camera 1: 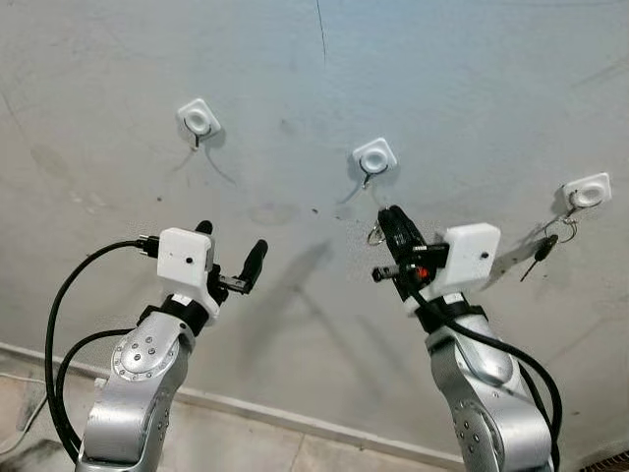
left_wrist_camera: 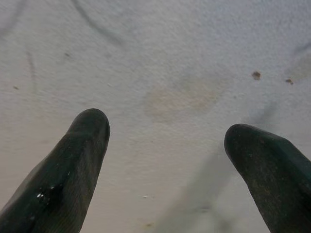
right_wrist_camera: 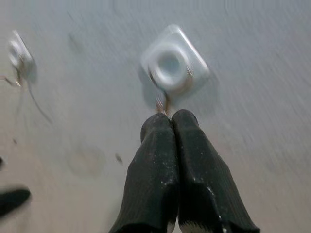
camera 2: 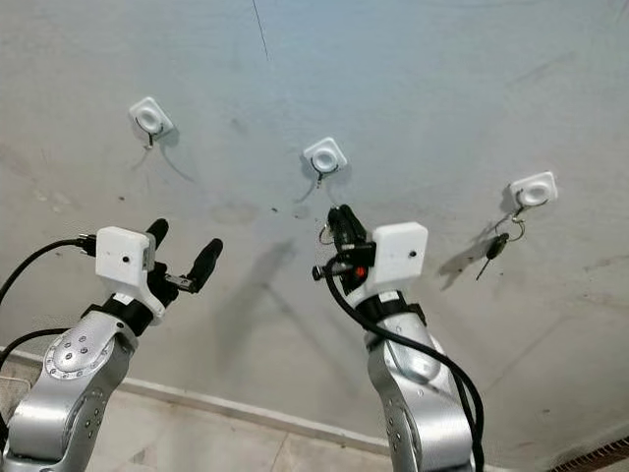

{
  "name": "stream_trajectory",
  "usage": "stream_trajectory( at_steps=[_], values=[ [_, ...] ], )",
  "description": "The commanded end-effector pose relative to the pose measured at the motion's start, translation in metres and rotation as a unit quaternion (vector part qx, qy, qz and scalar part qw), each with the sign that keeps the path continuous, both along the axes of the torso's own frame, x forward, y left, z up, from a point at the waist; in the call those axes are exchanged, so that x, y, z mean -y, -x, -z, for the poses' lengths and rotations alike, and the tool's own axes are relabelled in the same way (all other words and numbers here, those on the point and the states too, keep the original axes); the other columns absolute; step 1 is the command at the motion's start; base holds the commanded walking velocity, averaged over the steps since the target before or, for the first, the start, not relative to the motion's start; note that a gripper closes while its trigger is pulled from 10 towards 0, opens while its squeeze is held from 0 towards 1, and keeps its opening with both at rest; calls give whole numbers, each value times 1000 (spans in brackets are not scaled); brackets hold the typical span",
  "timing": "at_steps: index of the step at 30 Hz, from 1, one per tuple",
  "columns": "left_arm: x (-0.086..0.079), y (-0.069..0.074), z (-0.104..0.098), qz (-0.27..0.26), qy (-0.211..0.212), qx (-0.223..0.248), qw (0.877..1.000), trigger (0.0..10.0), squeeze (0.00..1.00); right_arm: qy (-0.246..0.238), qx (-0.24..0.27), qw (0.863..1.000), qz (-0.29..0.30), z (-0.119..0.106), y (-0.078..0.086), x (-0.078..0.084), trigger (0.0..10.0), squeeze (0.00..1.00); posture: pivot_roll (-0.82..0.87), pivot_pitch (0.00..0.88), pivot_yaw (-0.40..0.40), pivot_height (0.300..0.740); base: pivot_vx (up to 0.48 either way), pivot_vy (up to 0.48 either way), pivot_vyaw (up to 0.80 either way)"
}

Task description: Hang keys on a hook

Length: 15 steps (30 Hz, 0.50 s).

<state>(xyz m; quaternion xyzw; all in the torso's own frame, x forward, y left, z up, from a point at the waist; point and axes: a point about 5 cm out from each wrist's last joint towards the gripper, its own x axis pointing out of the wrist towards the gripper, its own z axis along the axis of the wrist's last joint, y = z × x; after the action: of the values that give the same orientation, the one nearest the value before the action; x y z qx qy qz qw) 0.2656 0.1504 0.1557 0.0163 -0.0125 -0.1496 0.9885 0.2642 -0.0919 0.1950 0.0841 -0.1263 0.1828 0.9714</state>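
Note:
Three white hooks are stuck on the grey wall: a left hook [camera 1: 200, 121], a middle hook [camera 1: 374, 157] and a right hook [camera 1: 588, 191]. A dark key [camera 1: 540, 251] hangs on a ring from the right hook. My right gripper [camera 1: 390, 214] is raised just below the middle hook [right_wrist_camera: 172, 65], shut on a small metal key ring [camera 1: 375, 235] that sticks out beside the fingers. A glint of metal [right_wrist_camera: 160, 103] shows at its fingertips, close under the hook. My left gripper [camera 1: 231, 241] is held up lower left, open and empty, facing bare wall [left_wrist_camera: 184, 97].
The wall is stained and scuffed, with a thin crack [camera 1: 321, 34] running up from above the hooks. A pale skirting strip [camera 1: 295, 421] runs along the wall's foot. Black cables [camera 1: 69, 295] loop off both forearms.

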Motion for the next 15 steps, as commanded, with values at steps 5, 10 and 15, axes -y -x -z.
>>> stream_trajectory(
  at_steps=[5, 10, 15],
  values=[
    [-1, 3, -7, 6, -10, 5, 1000, 10000, 0, -15, 21, 999, -39, -15, -5, -17, 10000, 0, 226, 0, -68, 740, 0, 0, 0],
    [-1, 7, -7, 13, -17, 4, 1000, 10000, 0, -27, 26, 998, -48, -20, -5, -21, 10000, 0, 230, 3, -65, 740, 0, 0, 0],
    [0, 7, -9, 17, -19, 4, 1000, 10000, 0, -35, 31, 998, -51, -24, -7, -25, 10000, 0, 232, 11, -64, 740, 0, 0, 0]
  ],
)
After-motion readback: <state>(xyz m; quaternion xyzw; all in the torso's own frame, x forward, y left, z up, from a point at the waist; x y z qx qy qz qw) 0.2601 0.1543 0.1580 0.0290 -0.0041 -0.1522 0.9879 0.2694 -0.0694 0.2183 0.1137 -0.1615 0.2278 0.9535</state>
